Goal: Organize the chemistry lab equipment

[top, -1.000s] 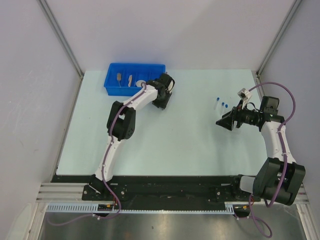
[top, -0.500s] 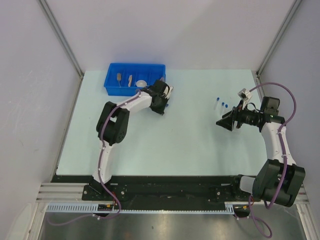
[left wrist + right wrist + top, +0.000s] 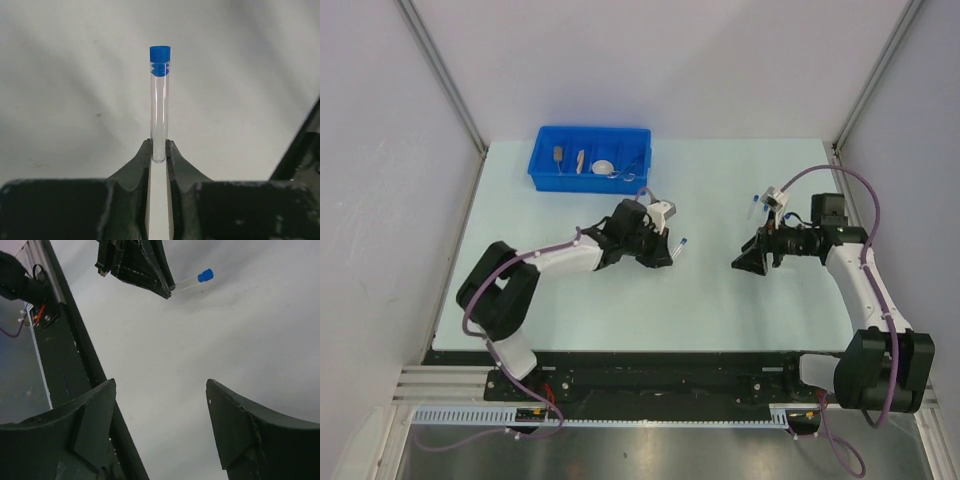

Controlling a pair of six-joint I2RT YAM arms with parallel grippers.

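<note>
My left gripper [image 3: 669, 256] is shut on the bottom end of a clear tube with a blue cap [image 3: 680, 244] and holds it over the middle of the table. In the left wrist view the tube [image 3: 159, 105] sticks straight out from between the fingertips [image 3: 145, 155]. My right gripper [image 3: 746, 259] is open and empty, a short way right of the tube and facing it. The right wrist view shows the held tube [image 3: 192, 280] beyond its spread jaws. Another blue-capped tube [image 3: 755, 199] lies by the right wrist. Tan wooden-handled tools [image 3: 559, 154], a white dish [image 3: 604, 167] and wire tongs [image 3: 631, 160] lie in the bin.
The blue divided bin [image 3: 546, 170] stands at the table's back left. Grey walls close in both sides, with a metal post [image 3: 440, 75] at the left. The rail [image 3: 60, 335] at the near table edge shows in the right wrist view.
My left arm has swung from beside the bin out to the table's middle, now showing the tube in its jaws. My right gripper has moved left toward it.
</note>
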